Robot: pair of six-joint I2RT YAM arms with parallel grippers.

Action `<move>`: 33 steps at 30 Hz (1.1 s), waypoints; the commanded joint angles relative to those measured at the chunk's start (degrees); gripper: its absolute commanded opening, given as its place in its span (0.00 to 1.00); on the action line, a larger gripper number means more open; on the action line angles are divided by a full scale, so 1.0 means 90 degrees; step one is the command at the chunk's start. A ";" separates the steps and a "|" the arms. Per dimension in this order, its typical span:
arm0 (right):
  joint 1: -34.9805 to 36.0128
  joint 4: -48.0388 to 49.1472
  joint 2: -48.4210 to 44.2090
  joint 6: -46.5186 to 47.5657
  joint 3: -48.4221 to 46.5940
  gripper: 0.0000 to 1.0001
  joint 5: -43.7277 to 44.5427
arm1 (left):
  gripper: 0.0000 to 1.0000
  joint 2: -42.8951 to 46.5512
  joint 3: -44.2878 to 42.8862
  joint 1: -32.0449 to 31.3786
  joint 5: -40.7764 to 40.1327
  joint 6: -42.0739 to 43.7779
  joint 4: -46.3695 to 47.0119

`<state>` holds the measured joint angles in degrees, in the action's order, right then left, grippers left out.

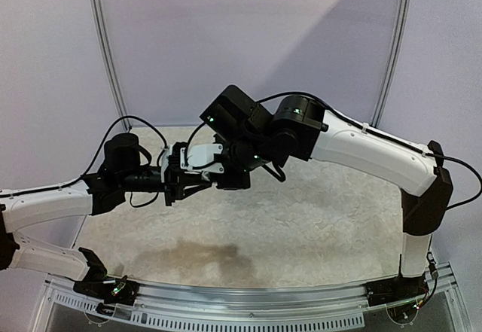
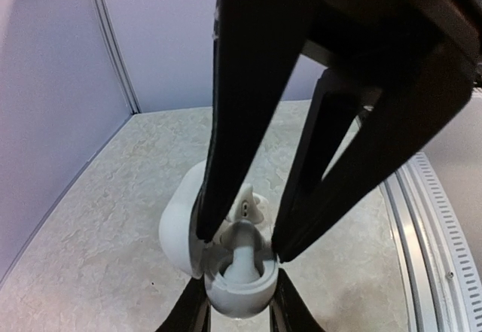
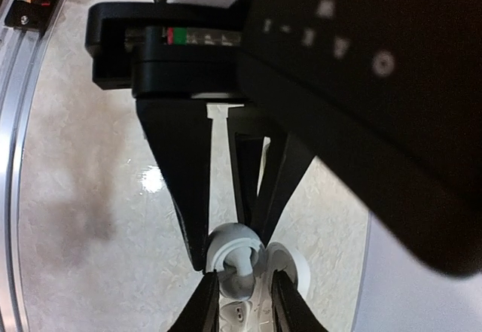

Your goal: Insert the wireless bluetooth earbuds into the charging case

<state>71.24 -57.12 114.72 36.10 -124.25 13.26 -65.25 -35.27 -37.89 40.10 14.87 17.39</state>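
Note:
The white charging case [image 2: 239, 290] hangs above the table with its lid [image 2: 179, 219] open, and my left gripper [image 2: 237, 308] is shut on its body. A white earbud [image 2: 242, 255] stands stem-down in the near slot, and a second white earbud [image 2: 249, 205] sits in the far slot. My right gripper [image 3: 245, 303] comes in from the opposite side and straddles the near earbud [image 3: 245, 266]. Its fingers stand a little apart from the bud on both sides, so it is narrowly open. In the top view the two grippers meet at mid-table [image 1: 181, 175], and the case shows between them.
A pale mottled tabletop [image 1: 301, 226] lies under both arms. Lavender walls [image 1: 45, 83] close the back and sides. A perforated metal rail [image 1: 248, 309] runs along the near edge, past the arm bases.

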 commanded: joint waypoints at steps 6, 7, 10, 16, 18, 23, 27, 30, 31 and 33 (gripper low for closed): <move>0.0037 0.0331 -0.0342 -0.0346 -0.0049 0.27 0.0036 | 0.00 0.0062 -0.0086 -0.0087 -0.0146 -0.0200 0.0126; 0.0039 0.0486 -0.0530 -0.0450 0.0027 0.28 -0.0094 | 0.00 0.0058 -0.0053 -0.0087 -0.0279 -0.0144 0.0088; 0.0034 0.1101 -0.1022 -0.0735 0.0484 0.32 -0.0546 | 0.00 0.0076 0.0071 -0.0094 -0.1257 0.0625 -0.0071; 0.0032 0.2597 -0.2256 -0.1378 0.1935 0.35 -0.0409 | 0.00 -0.0037 0.0310 -0.0080 -0.3501 0.5397 0.0653; 0.0023 0.2972 -0.2507 -0.1526 0.2325 0.36 -0.0072 | 0.00 -0.0124 0.0309 -0.0033 -0.3871 0.6541 0.1302; 0.0015 0.3159 -0.2684 -0.1777 0.2681 0.36 0.0518 | 0.00 -0.0111 0.0256 -0.0014 -0.3972 0.7812 0.1753; -0.0059 0.3149 -0.2707 -0.1986 0.2740 0.37 0.0845 | 0.00 -0.0054 -0.0062 -0.0048 -0.4306 0.6501 0.1065; -0.0441 0.3152 -0.2741 -0.2572 0.2883 0.37 0.1066 | 0.00 -0.0261 -0.1195 0.0188 -0.4575 0.3468 -0.1481; -0.0564 0.3183 -0.2759 -0.2925 0.2995 0.38 0.1176 | 0.00 -0.0333 -0.1284 0.0237 -0.4291 0.2862 -0.2184; -0.0789 0.3146 -0.2827 -0.3389 0.3246 0.41 0.1431 | 0.00 -0.0366 -0.1343 0.0254 -0.3575 0.2000 -0.3614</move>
<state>68.42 -29.15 90.17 15.38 -98.67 20.03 -67.55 -43.92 -36.77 2.57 57.06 12.03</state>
